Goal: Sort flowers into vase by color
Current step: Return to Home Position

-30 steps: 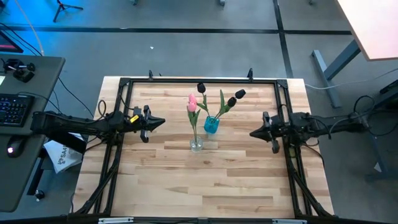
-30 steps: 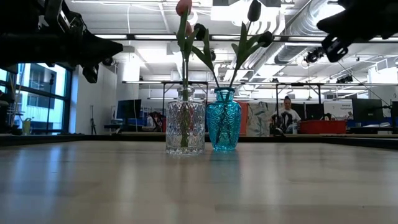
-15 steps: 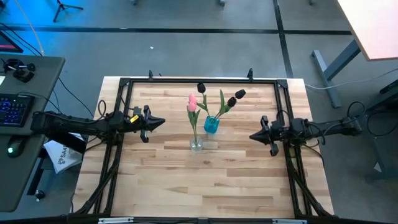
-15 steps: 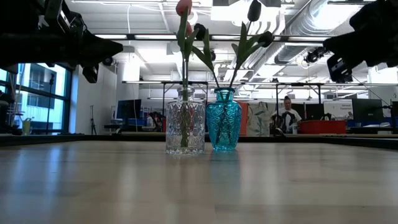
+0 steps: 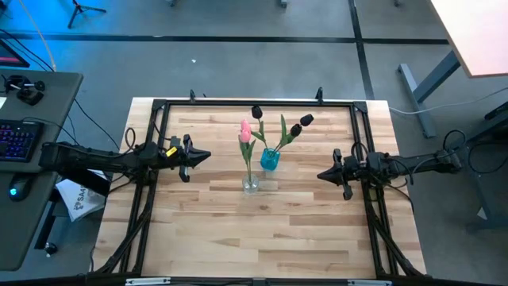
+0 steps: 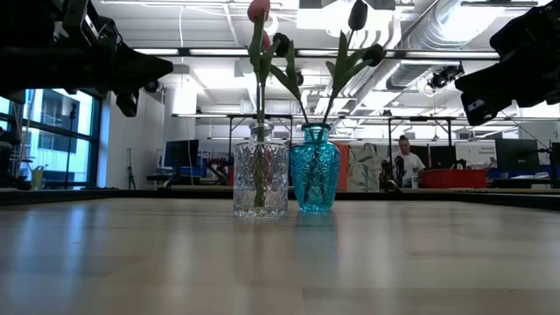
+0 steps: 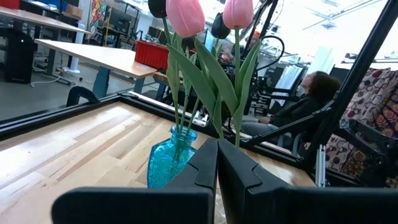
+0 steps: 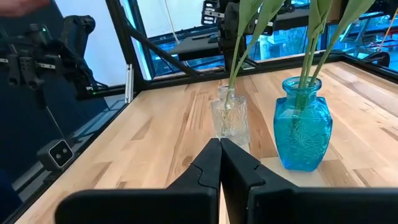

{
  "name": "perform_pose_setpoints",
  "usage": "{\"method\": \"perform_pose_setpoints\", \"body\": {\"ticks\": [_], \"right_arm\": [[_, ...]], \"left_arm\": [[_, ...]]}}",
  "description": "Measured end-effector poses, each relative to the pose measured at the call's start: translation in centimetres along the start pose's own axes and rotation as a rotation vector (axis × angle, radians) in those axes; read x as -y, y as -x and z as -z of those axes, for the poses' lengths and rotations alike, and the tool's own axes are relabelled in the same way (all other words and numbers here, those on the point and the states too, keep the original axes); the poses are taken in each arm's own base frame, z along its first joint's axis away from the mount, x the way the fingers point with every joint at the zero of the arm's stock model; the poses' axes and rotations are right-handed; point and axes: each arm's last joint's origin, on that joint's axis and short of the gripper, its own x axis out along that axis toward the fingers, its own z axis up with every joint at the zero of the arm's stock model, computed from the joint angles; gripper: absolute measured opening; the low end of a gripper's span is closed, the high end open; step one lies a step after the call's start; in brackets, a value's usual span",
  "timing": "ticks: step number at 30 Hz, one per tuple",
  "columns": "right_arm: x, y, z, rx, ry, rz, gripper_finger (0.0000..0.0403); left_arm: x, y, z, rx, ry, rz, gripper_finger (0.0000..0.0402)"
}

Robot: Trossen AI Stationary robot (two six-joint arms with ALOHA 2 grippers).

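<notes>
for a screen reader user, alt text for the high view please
At the middle of a wooden table stand a clear vase holding pink tulips and a blue vase holding dark tulips. The left claw and right claw sit shut at either side.

Grey floor (image 5: 238,71) (black tape lines (image 5: 238,37)), desk (image 5: 55,87) at one side.
</notes>
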Motion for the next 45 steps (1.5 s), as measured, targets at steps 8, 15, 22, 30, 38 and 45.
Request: {"method": "perform_pose_setpoints", "body": {"ticks": [8, 15, 22, 30, 38, 45], "right_arm": [[0.0, 0.0, 0.0, -0.001, -0.002, -0.001, 0.0], [-0.1, 0.5, -0.6, 0.071, -0.003, -0.017, 0.0], [-0.2, 0.7, -1.0, 0.127, -0.003, -0.027, 0.0], [-0.1, 0.7, -0.8, 0.104, -0.002, -0.022, 0.0], [-0.1, 0.7, -0.8, 0.102, 0.0, -0.022, 0.0], [-0.1, 0.7, -0.8, 0.102, 0.0, -0.022, 0.0]], "left_arm": [[0.0, 0.3, -0.1, -0.003, 0.0, -0.001, 0.0], [0.2, 2.0, -1.3, 0.076, 0.006, 0.023, 0.0], [0.6, 3.7, -2.8, 0.221, 0.019, 0.072, 0.0], [0.9, 4.7, -3.9, 0.358, 0.032, 0.11, 0.0], [0.8, 4.7, -3.8, 0.339, 0.03, 0.103, 0.0], [0.8, 4.6, -3.5, 0.314, 0.031, 0.105, 0.0]]}}
